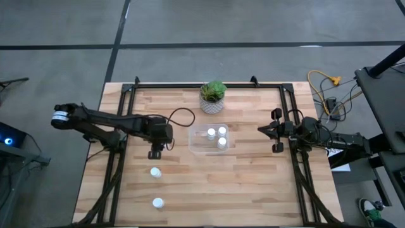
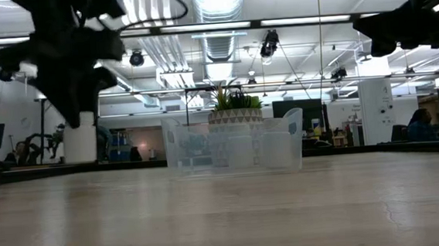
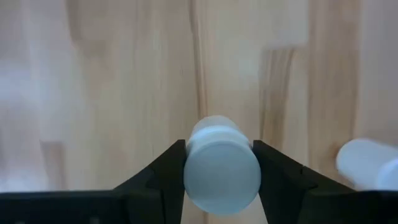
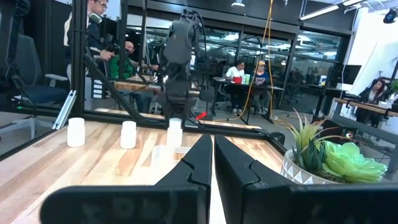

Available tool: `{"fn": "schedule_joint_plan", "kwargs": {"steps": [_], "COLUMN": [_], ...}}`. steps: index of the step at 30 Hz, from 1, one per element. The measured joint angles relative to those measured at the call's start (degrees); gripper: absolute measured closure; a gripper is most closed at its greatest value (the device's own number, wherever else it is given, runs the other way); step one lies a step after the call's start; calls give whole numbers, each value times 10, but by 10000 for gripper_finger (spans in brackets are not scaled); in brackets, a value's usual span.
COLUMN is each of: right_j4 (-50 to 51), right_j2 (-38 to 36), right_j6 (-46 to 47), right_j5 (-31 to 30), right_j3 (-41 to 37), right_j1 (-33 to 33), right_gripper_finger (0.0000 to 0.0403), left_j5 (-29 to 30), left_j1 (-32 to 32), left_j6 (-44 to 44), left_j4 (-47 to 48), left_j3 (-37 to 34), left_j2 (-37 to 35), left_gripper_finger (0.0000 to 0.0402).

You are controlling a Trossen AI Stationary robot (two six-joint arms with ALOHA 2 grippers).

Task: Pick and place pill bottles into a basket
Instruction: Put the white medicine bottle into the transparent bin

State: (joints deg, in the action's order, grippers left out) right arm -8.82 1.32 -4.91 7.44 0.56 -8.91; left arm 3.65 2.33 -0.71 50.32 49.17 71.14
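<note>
My left gripper (image 1: 155, 152) hangs over the table's left half, pointing steeply down, shut on one white pill bottle (image 3: 222, 168). In the low view this bottle (image 2: 81, 140) hangs under the dark fingers. Two more pill bottles (image 1: 155, 171) (image 1: 157, 202) stand on their bases nearer the front edge. The basket (image 1: 197, 147), a clear low tray, sits on the table's middle with three pill bottles (image 1: 211, 132) (image 1: 222, 130) (image 1: 222, 142) upright inside. My right gripper (image 1: 262, 130) waits shut, level, at the right of the basket. My left gripper pinches the pill bottle's top part, at the cap's two opposite sides (image 3: 191, 163), between its two fingers (image 3: 165, 168). The fingers come from above, slanting steeply down. The bottle hangs upright below them, its base (image 2: 82, 159) lifted clear of the table.
A white pot with a green plant (image 1: 213, 95) stands behind the basket near the far edge. Black frame rails (image 1: 120, 114) run along the table's left, right and far sides. Bare wood lies between my left gripper and the basket.
</note>
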Motion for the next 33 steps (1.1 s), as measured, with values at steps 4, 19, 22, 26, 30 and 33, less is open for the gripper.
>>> {"fn": "schedule_joint_plan", "kwargs": {"steps": [4,19,22,26,30,33], "right_j4": [0,0,0,0,0,0], "right_j2": [0,-1,0,0,0,0], "right_j6": [0,0,0,0,0,0], "right_j5": [0,0,0,0,0,0], "right_j3": [0,0,0,0,0,0], "right_j1": [0,0,0,0,0,0], "right_gripper_finger": [394,394,394,394,394,394], "left_j5": [0,33,33,53,55,54], "left_j1": [0,0,0,-1,-3,-8], "left_j6": [-23,-106,-133,-150,-175,-183], "left_j4": [16,135,136,154,147,142], "left_j3": [45,274,316,369,401,410], "left_j2": [2,164,193,215,216,216], "left_gripper_finger": [261,261,261,261,261,261]}}
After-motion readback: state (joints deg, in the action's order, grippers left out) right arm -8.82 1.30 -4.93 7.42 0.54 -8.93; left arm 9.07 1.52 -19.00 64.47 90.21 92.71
